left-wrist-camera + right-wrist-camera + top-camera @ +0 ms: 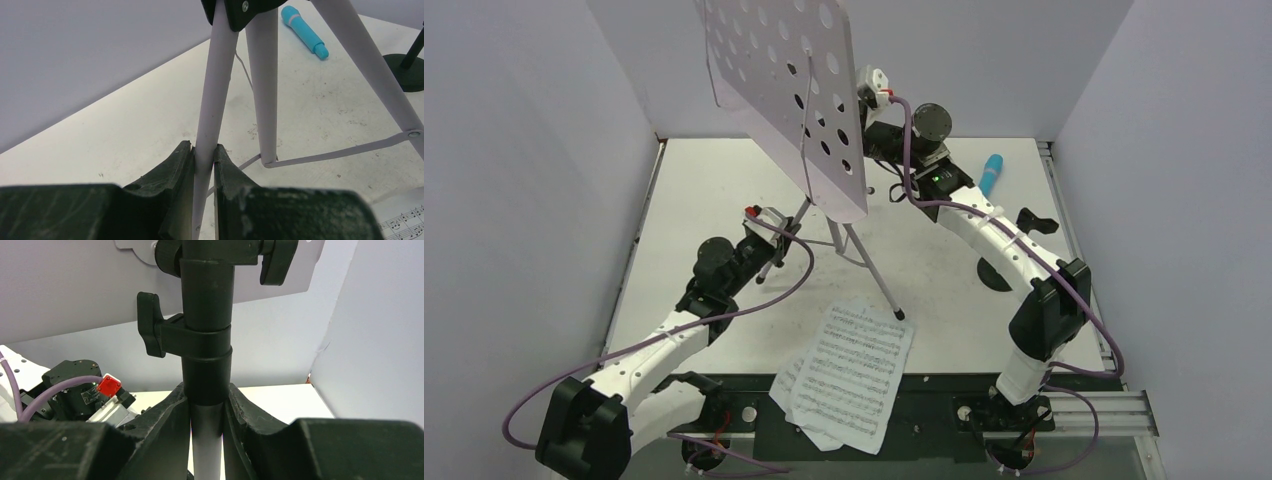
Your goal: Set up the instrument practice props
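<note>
The left gripper [204,156] pinches a leg [212,100] of the lilac perforated-desk tripod music stand [779,90] — the right gripper [207,397] clamps its black shaft collar [206,365] — probably bracing it upright.

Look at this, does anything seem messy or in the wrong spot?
Yes. The sheet-music pages lie fanned out at the near edge of the table, sticking out past it, not on the music stand's desk. The blue microphone lies flat on the table, far right, not clipped in the mic stand.

We log a white-linked left arm [659,345] and right arm [1009,240], black joints, lilac cables [60,386], a red tab [108,385], scuffed black gripper fingers [175,172].
</note>
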You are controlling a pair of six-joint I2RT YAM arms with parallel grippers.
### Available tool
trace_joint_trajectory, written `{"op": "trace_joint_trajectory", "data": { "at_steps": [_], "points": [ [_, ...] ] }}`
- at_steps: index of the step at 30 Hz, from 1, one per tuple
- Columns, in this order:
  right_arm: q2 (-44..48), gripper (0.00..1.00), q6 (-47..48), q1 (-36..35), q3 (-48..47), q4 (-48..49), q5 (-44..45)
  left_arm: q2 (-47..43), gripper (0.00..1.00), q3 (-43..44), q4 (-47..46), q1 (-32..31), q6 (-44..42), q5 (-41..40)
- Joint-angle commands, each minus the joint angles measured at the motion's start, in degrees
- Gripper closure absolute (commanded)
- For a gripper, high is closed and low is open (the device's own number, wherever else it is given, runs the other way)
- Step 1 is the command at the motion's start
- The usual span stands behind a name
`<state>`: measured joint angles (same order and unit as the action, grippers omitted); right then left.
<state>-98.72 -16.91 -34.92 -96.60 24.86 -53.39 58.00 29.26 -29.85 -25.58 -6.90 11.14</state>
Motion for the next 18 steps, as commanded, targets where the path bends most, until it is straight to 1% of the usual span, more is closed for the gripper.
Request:
{"op": "trace_joint_trajectory", "data": {
  "at_steps": [1,5,8,12,18],
  "points": [
    [9.8,0.95,-0.4,0.7,-4.4,18.4,3.8,0.6,1.00,0.4,0.8,0.0,2.3,-4.6],
    [10.7,0.95,0.3,1.4,-2.4,18.2,4.2,2.1,1.00,0.7,-1.3,-1.1,3.2,-5.3],
    [10.9,0.95,-0.7,2.6,-1.5,19.4,4.3,4.1,1.00,1.3,-1.8,-2.8,3.0,-7.6],
    [11.4,0.95,-2.4,4.6,-0.2,21.3,3.7,6.1,1.00,1.6,-2.8,-5.5,2.6,-14.0],
    [12.6,0.95,-3.2,7.0,2.3,24.0,3.7,8.1,1.00,1.9,-3.6,-9.9,-0.7,-22.7]
  ]
}}
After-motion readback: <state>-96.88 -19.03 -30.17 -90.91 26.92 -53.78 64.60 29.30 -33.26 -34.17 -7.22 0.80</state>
